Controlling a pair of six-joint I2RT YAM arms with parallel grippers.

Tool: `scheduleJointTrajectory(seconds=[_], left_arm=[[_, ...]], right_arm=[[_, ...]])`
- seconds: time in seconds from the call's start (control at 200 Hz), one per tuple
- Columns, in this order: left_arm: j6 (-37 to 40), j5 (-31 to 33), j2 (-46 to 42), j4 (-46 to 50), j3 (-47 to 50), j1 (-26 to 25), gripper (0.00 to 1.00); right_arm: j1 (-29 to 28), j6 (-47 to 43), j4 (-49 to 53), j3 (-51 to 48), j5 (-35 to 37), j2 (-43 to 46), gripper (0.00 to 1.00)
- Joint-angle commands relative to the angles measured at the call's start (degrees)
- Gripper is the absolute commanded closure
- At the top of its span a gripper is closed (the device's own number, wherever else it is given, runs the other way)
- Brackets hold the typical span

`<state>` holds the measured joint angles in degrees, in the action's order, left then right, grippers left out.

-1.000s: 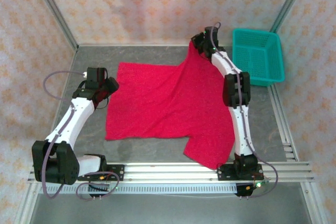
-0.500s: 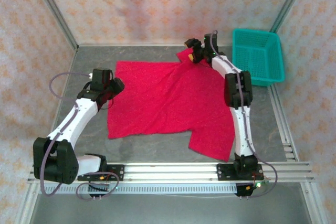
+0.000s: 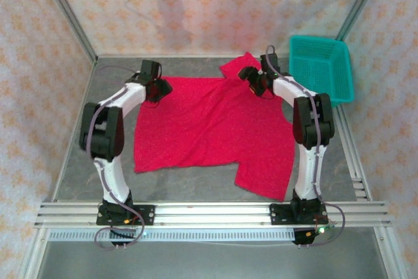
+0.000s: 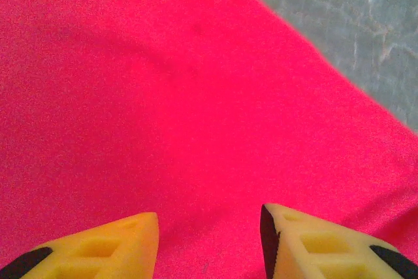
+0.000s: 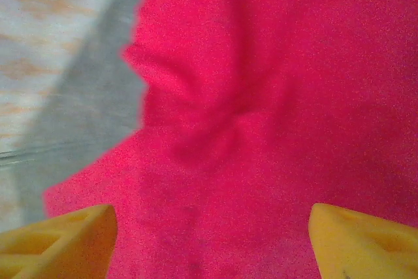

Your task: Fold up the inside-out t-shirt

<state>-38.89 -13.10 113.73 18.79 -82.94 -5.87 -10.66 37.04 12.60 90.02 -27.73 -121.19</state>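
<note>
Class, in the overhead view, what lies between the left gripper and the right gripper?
The red t-shirt's far edge, flat on the grey table, spans from the left gripper to the right gripper; the top external view shows it.

Nothing legible: no text, label, brand, number or sign reads on the red t-shirt [image 3: 209,122], the teal basket [image 3: 348,73] or the grey worktop [image 3: 196,187].
</note>
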Motion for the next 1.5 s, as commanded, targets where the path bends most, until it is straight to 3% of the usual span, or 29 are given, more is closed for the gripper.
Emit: scheduleJointTrajectory(seconds=[0.0, 0.245, 0.315, 0.575, 0.721, 0.821, 0.896, 0.996, 1.091, 1.236, 1.356, 1.491], left_arm=[[2.4, -0.6, 8.5, 4.2, -10.2, 0.8, 0.54], [1.6, -2.5, 26.7, 12.8, -30.2, 5.7, 0.55], [1.2, -0.3, 29.9, 15.4, -34.0, 6.7, 0.55], [-2.1, 3.8, 37.5, 19.1, -47.1, 11.1, 0.59], [-1.5, 2.4, 39.0, 20.1, -55.1, 11.2, 0.58], [0.5, 0.7, 34.9, 20.8, -55.8, 10.8, 0.57], [3.2, 2.7, 27.4, 22.2, -50.4, 10.1, 0.56], [4.6, 6.7, 11.3, 19.6, -33.4, 9.3, 0.56], [3.8, 8.5, -6.0, 16.6, -13.5, 9.4, 0.57], [1.8, 8.9, -27.3, 19.8, 11.1, 10.4, 0.57], [0.1, 10.9, -39.4, 26.6, 23.8, 11.4, 0.58], [-1.1, 10.1, -51.1, 28.9, 34.7, 12.8, 0.58]], right_arm=[[0.6, -3.6, 3.6, -0.3, 7.4, -0.4, 0.22], [1.4, -4.1, 6.1, 5.7, 10.6, -8.0, 0.2], [1.4, -3.9, 7.6, 9.4, 11.1, -11.1, 0.2], [1.6, -3.0, 13.3, 20.1, 15.4, -17.5, 0.19], [1.2, -2.5, 12.4, 24.2, 10.5, -17.6, 0.19], [0.3, -5.8, 17.4, 29.7, 7.6, -15.5, 0.19], [-1.0, -10.1, 21.4, 29.7, 9.4, -10.7, 0.16], [-2.4, -14.3, 23.8, 22.1, 14.6, -1.0, 0.0], [-3.3, -15.2, 23.2, 9.5, 17.7, 9.8, 0.01], [-5.1, -12.0, 21.4, -11.4, 19.6, 25.0, 0.01], [-8.6, -7.9, 23.0, -23.5, 22.0, 34.0, 0.01], [-13.9, -4.1, 29.6, -29.2, 27.6, 40.1, 0.01]])
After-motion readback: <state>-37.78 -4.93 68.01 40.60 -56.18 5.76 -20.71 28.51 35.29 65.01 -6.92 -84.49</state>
